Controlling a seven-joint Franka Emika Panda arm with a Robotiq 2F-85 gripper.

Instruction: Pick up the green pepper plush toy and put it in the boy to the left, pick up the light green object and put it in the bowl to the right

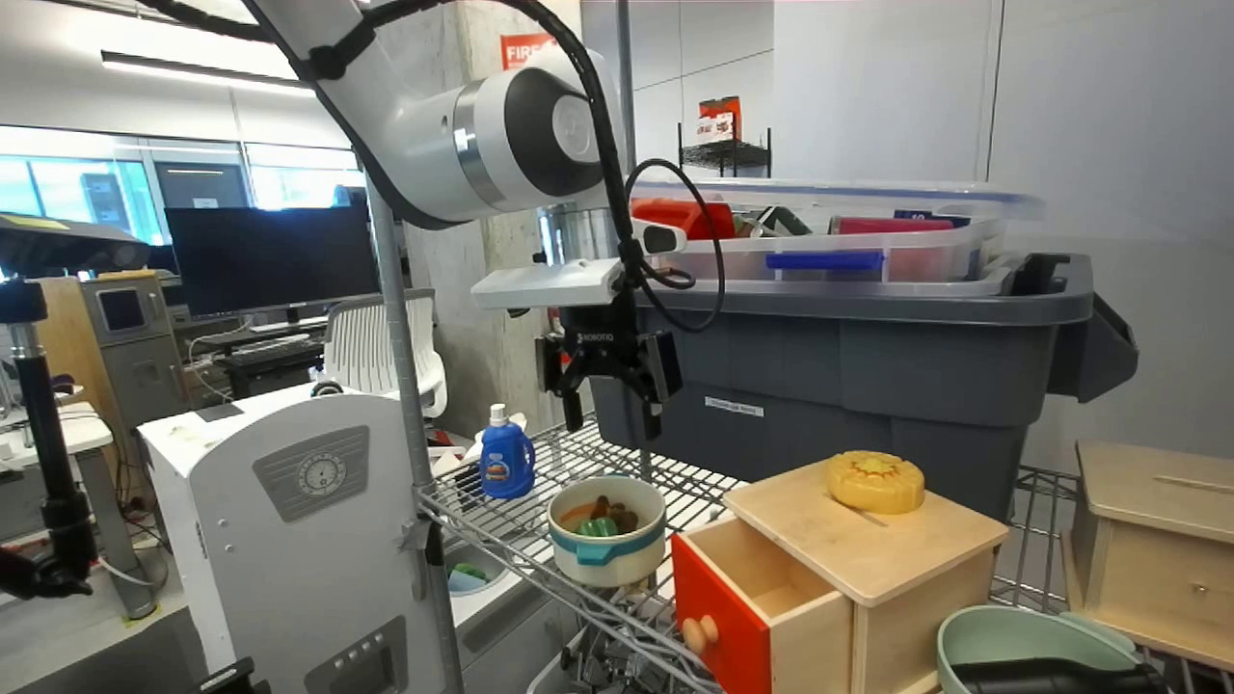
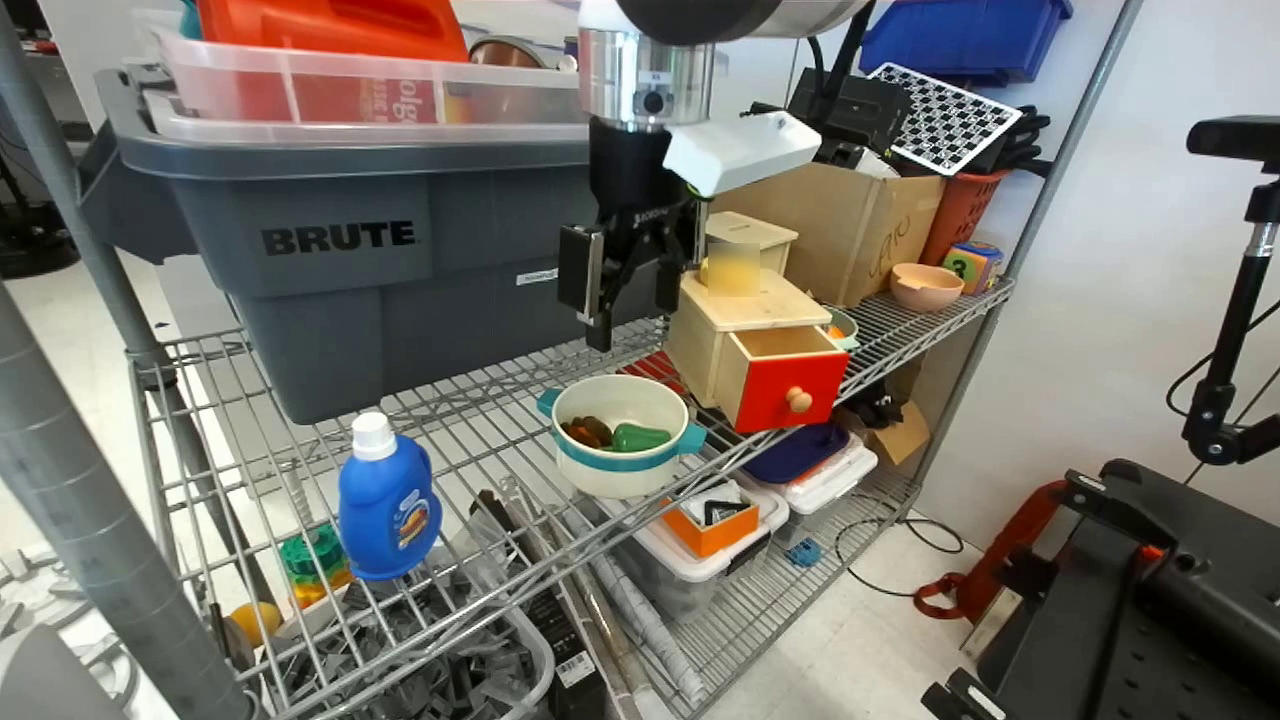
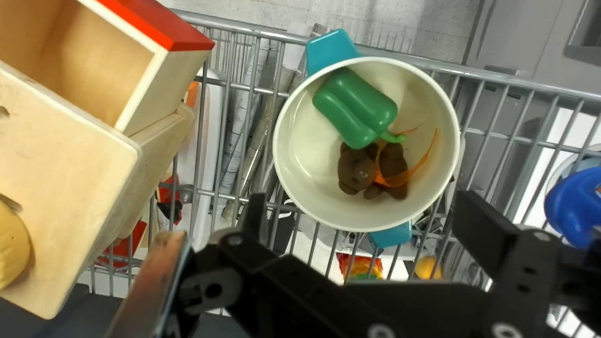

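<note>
The tool [image 1: 613,419] hangs above a white pot [image 3: 305,159], clear of it, its 2 fingers spread wide with nothing between them. Inside the pot lies the green pepper [image 3: 354,108], its stem end beside a brown bear [image 3: 357,169]. If this pot is the task's left bowl, as seems likely, part 1 of 2 looks done. A clean exit matters now: rise straight up before travelling sideways. Next to the pot, a red-fronted drawer [image 1: 718,598] juts from a wooden box [image 1: 897,554]; pass high over both. In an exterior view, the grey-green bowl [image 1: 1027,633] sits past the box. The light green object cannot be made out; locate it before descending.
</note>
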